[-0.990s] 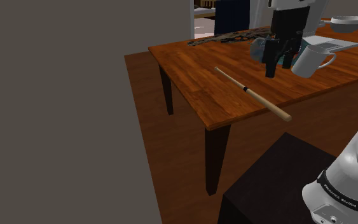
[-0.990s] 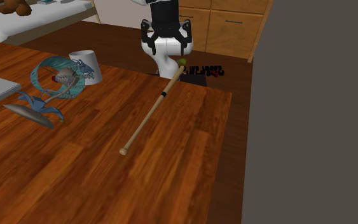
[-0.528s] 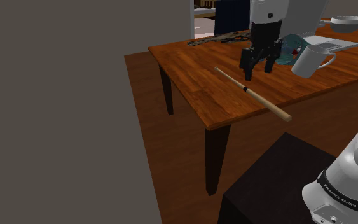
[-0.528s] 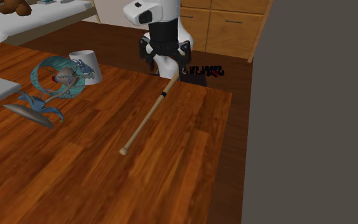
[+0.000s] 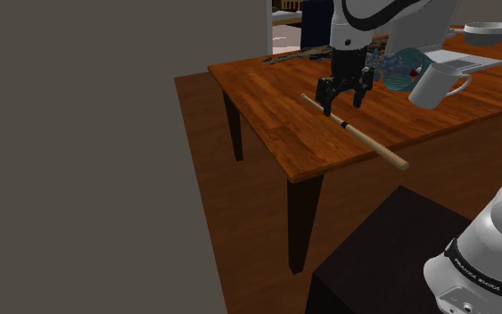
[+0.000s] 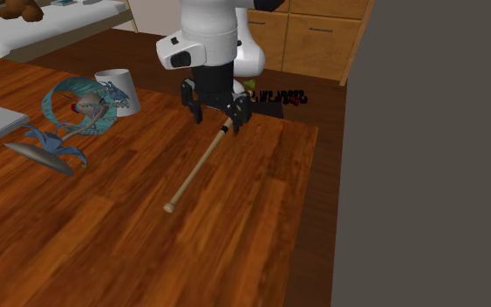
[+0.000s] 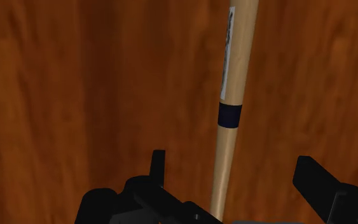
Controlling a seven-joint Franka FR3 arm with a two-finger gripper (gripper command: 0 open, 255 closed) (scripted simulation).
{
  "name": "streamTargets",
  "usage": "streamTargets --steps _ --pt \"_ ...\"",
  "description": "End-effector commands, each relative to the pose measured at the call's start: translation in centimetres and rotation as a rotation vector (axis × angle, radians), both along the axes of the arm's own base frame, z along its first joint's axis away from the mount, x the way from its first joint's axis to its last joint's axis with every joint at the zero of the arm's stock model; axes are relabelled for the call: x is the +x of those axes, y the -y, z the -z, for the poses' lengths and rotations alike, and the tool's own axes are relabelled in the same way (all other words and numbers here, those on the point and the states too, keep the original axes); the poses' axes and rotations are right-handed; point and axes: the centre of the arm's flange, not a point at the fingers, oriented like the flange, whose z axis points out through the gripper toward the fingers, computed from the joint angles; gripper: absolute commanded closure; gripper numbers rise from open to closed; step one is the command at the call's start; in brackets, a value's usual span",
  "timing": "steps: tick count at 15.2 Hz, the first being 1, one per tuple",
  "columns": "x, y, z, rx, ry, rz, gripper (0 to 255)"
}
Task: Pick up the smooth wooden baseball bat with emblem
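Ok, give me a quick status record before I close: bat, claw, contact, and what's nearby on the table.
bat: pale wood, lying flat on the table
claw: open, straddling the bat close to its dark band
contact: none visible in the wrist view; bat sits in the gap, not held
nearby: white mug and teal ornament, both apart from the bat
task state: bat not yet picked up

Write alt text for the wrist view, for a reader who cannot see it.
A pale wooden bat with a dark band lies on a brown wooden table, running between the two black fingers of the open claw, which do not touch it.
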Motion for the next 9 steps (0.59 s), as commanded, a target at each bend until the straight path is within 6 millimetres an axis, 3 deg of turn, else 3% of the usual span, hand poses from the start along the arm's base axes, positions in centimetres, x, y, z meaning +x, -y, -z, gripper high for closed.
streamTargets --steps 1,6,7,9 --pt "0.2 -0.1 1.2 -0.001 0.001 0.003 0" --pt "0.2 -0.1 3.0 -0.001 0.001 0.003 0" --pt "0.3 -0.1 3.1 -0.001 0.001 0.003 255" --pt "0.3 -0.1 3.1 -0.001 0.001 0.003 255"
